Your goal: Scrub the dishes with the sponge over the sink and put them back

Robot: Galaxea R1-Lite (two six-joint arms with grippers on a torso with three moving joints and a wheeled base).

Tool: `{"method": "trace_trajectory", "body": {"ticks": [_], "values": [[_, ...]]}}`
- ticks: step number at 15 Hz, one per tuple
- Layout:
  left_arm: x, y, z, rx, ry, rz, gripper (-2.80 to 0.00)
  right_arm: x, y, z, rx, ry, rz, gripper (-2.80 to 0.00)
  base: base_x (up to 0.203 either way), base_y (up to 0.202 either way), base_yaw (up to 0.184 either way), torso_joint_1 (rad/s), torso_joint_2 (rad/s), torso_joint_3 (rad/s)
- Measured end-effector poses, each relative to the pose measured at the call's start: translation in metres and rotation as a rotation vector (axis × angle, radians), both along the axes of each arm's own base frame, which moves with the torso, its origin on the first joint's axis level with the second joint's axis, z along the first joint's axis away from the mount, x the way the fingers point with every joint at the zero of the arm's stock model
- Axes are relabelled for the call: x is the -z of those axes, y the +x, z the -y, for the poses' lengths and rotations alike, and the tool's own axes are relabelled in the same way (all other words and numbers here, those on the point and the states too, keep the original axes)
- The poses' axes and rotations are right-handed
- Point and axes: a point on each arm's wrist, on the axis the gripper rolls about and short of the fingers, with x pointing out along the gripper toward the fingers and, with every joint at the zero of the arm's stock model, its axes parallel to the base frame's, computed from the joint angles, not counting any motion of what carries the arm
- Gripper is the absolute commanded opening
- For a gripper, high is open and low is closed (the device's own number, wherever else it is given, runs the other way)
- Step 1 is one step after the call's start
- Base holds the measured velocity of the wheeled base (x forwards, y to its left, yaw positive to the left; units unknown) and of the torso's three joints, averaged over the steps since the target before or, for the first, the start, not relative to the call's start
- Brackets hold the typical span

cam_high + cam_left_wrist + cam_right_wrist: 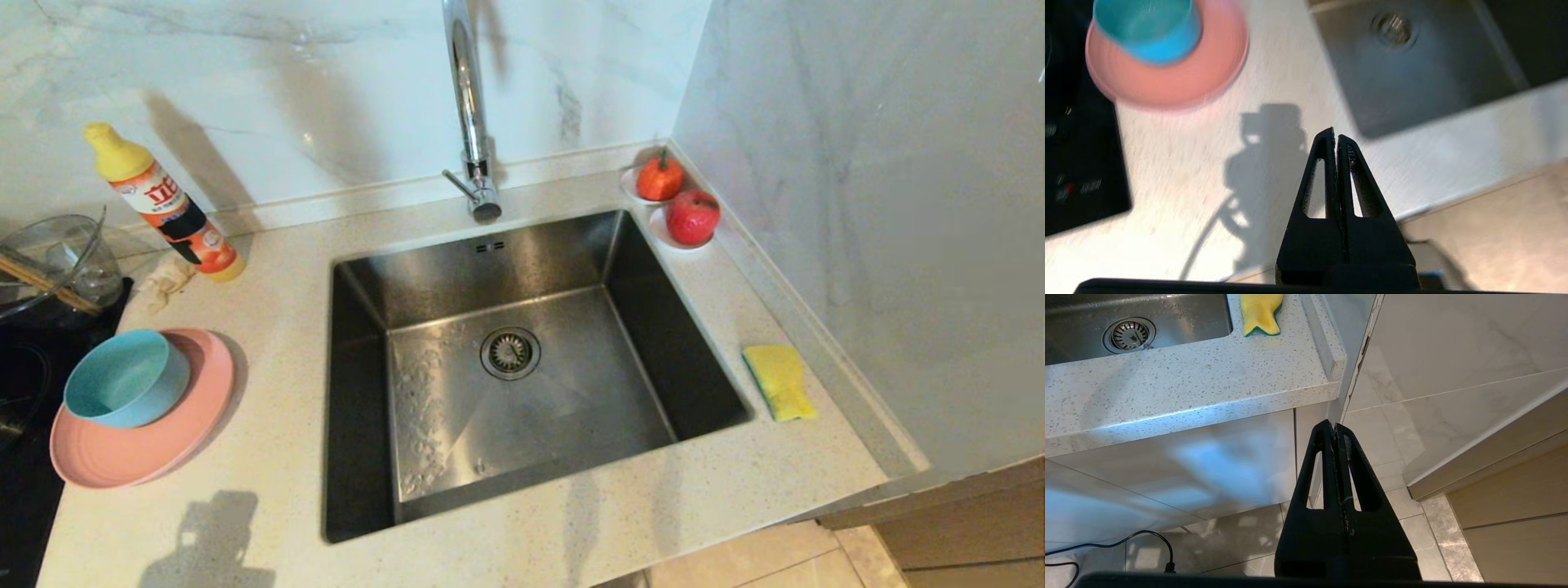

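Fig. 1. Kitchen counter w/ sink (457, 269) as landmark; nothing yet picked up.

Dishes: teal bowl (126, 377) sits inside pink plate (122, 449), both on the counter to the left of the sink, near its front-left corner. The plate's far edge overhangs a black cooktop (20, 392). Sponge (780, 380) lies flat on the counter just right of the sink, yellow face up, close to the side wall.

Left gripper (1336, 136): jaws pressed together, holding nothing, above the counter's front edge, left-front of the sink; its shadow falls on the counter between plate and front edge. Right gripper (1334, 426): jaws likewise closed and empty, hanging above counter level, right-front of the sink, over the floor.

Risks, as judged:
1. 2 stacked dishes. Gripping the plate rim w/ the bowl aboard could tip the bowl off; the bowl probably needs lifting 1st.
2. Closed jaws. Approaching either dish w/o opening would shove it toward the cooktop or toward the glass bowl (49, 261) behind-left of the sink.
3. Thin, matte plate rim lying flat gives little purchase; a shallow pinch may slip over the sink.
4. Sponge sits near the wall; the right arm has little room, and a soft sponge may squash or slide into the sink.
5. Detergent bottle (167, 204), behind-left of the sink, stands upright and could be knocked over.
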Motion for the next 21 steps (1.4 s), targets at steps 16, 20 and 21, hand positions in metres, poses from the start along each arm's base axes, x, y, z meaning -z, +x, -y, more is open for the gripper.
{"method": "trace_trajectory", "body": {"ticks": [16, 20, 21], "values": [[0.089, -0.01, -0.003, -0.065, 0.007, 0.086, -2.8, 0.0, 0.0, 0.0, 0.0, 0.0, 0.0, -2.8, 0.0, 0.0, 0.0, 0.0, 0.0, 0.0], [0.089, -0.01, -0.003, -0.066, 0.005, 0.085, -2.8, 0.0, 0.0, 0.0, 0.0, -0.005, -0.001, -2.8, 0.0, 0.0, 0.0, 0.0, 0.0, 0.0], [0.089, -0.01, -0.003, -0.066, 0.004, 0.085, -2.8, 0.0, 0.0, 0.0, 0.0, -0.001, 0.0, -2.8, 0.0, 0.0, 0.0, 0.0, 0.0, 0.0]]}}
